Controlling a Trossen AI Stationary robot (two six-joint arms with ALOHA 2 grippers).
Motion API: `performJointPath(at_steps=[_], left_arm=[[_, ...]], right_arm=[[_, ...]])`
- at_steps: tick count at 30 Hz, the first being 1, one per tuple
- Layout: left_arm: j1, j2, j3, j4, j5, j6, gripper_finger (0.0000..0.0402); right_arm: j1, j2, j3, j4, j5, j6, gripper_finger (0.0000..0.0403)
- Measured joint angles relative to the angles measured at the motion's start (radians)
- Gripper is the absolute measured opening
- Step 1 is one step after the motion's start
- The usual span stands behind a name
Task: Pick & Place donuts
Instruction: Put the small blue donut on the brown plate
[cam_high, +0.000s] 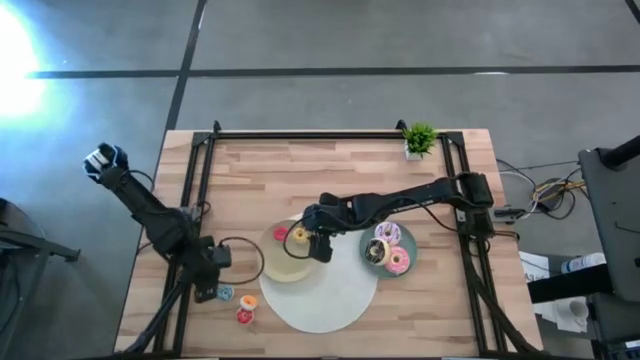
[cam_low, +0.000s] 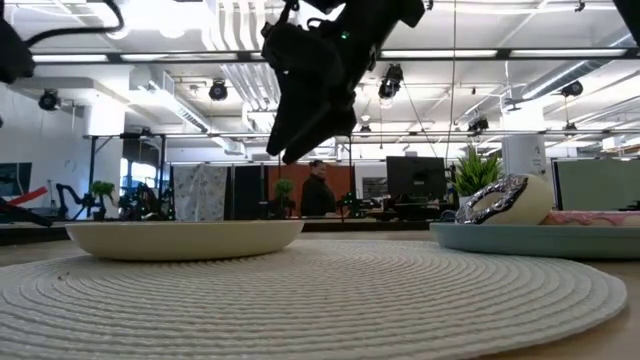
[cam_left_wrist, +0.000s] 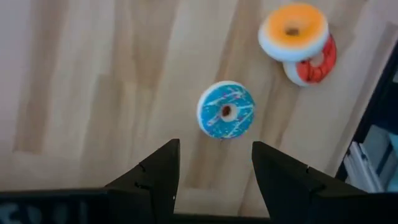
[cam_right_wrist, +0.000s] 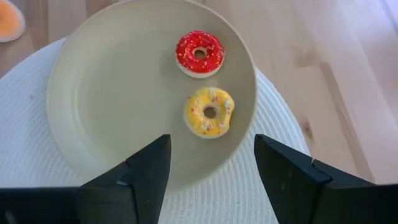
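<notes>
- The beige plate (cam_high: 287, 262) sits on the white round mat (cam_high: 330, 295), at the mat's edge nearest the left arm, and serves as the landmark here.
- The right gripper (cam_right_wrist: 210, 163) hangs above the beige plate (cam_right_wrist: 93, 93), over the side that faces the teal plate (cam_high: 400, 240); its jaws are part open and hold nothing.
- A red mini donut (cam_right_wrist: 199, 53) and a yellow mini donut (cam_right_wrist: 209, 112) lie flat in the beige plate, just beside each other but apart, both toward the plate's far edge.
- In the low view the right gripper (cam_low: 300, 130) is clearly raised off the beige plate (cam_low: 185, 238), not touching it.
- The left gripper (cam_left_wrist: 214, 168) is off the mat, on the side of the beige plate away from the teal plate, above the bare desk (cam_high: 240, 180); its jaws are open and empty.
- A blue mini donut (cam_left_wrist: 226, 109) lies on the desk just ahead of the left gripper's open jaws, apart from them.
- An orange mini donut (cam_left_wrist: 293, 31) rests partly on top of another red donut (cam_left_wrist: 314, 65), near the blue one, on the desk beside the mat.
- The teal plate, on the far side of the right gripper from the beige plate, carries the larger donuts: a pink donut (cam_high: 399, 262), a chocolate brown donut (cam_high: 375, 251) and a lilac-white donut (cam_high: 387, 233), crowded together.
- A small potted plant (cam_high: 419, 140) stands at the desk's far edge, well apart from the beige plate.
</notes>
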Motion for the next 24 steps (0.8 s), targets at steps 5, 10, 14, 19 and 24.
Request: performJointPath(at_steps=[5, 10, 14, 19, 24], left_arm=[[-0.068, 0.001, -0.047, 0.068, -0.145, -0.051, 0.0174], [-0.068, 0.001, -0.119, 0.198, -0.176, -0.076, 0.0174], [-0.072, 0.023, -0.178, 0.328, -0.158, -0.083, 0.0174], [-0.087, 0.083, -0.187, 0.316, -0.14, -0.084, 0.0172], [-0.111, 0.157, -0.161, 0.319, -0.116, -0.072, 0.0165]], right_arm=[[0.004, 0.0, -0.001, 0.028, 0.001, 0.0, 0.0224], [0.005, 0.0, -0.001, 0.031, 0.013, 0.0, 0.0224], [0.004, 0.0, -0.001, 0.03, 0.02, 0.004, 0.0224], [0.005, -0.002, -0.001, 0.029, 0.019, 0.015, 0.0224], [0.004, -0.008, -0.001, 0.028, 0.024, 0.015, 0.0224]])
